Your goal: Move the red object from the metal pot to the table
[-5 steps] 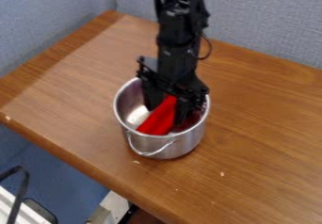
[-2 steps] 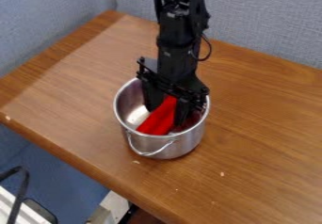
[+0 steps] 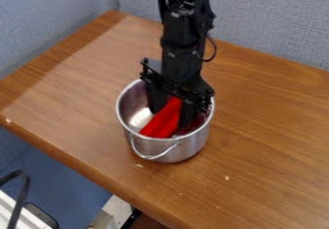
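Observation:
The metal pot (image 3: 134,127) stands on the brown wood table (image 3: 58,79), near its front edge, with its wire handle loop hanging at the front. The red object (image 3: 164,120) lies slanted inside the pot, its upper end under the gripper. My black gripper (image 3: 172,100) reaches down into the pot from above, its fingers on either side of the red object's upper end. The fingertips are hidden among the pot and the block, so I cannot tell whether they are closed on it.
A blue-grey wall stands behind the table at the left and back. The table's front edge runs diagonally just below the pot, with floor and dark cables beyond it at the lower left.

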`<state>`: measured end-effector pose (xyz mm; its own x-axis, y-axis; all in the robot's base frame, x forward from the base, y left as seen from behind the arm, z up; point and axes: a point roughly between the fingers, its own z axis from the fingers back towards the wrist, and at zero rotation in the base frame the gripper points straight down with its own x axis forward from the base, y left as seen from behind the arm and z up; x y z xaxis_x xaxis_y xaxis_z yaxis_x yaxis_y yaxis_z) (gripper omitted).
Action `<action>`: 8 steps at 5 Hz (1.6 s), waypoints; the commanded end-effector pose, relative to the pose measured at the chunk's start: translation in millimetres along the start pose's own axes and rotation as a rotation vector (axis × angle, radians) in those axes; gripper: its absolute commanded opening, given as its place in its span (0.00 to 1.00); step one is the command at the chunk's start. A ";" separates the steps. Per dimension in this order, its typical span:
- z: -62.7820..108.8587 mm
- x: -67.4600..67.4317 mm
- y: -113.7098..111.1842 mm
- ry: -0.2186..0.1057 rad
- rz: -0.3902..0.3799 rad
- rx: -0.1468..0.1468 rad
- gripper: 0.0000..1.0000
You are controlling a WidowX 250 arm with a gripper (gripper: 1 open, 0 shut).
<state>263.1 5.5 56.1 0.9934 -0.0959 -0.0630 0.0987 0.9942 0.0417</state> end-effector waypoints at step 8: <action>7.1 11.4 3.4 -0.045 0.022 0.005 0.00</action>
<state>266.7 5.6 53.8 0.9952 -0.0788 -0.0577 0.0813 0.9958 0.0414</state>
